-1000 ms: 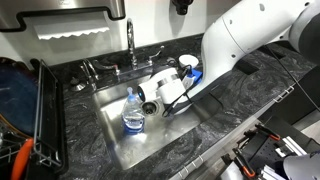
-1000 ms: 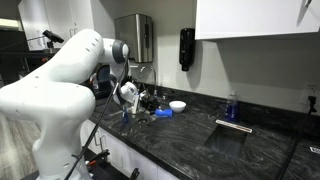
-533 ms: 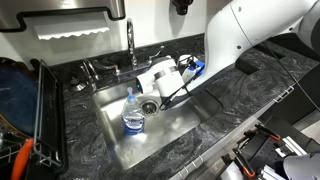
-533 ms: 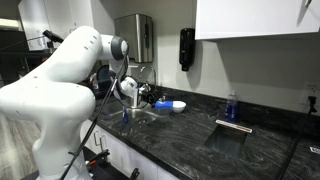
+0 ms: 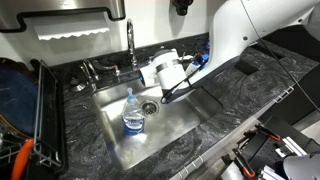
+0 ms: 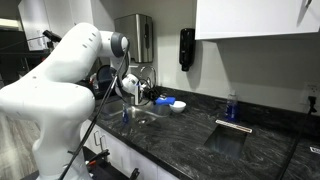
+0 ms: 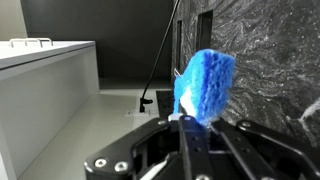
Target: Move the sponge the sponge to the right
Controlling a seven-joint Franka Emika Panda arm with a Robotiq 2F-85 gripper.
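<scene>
A sink (image 5: 120,135) is set into the surface (image 5: 230,95), with the faucet (image 5: 130,40) behind it at the surface's rear edge. A plastic bottle (image 5: 133,112) stands upright in the sink, just beside the drain (image 5: 150,104). A rack (image 5: 40,110) stands at the sink's side away from the arm. The end effector (image 7: 190,122) holds the sponge (image 7: 204,85) over the sink's rear corner, near a bowl (image 6: 178,105). A small bottle (image 6: 232,108) stands well apart along the rear edge.
</scene>
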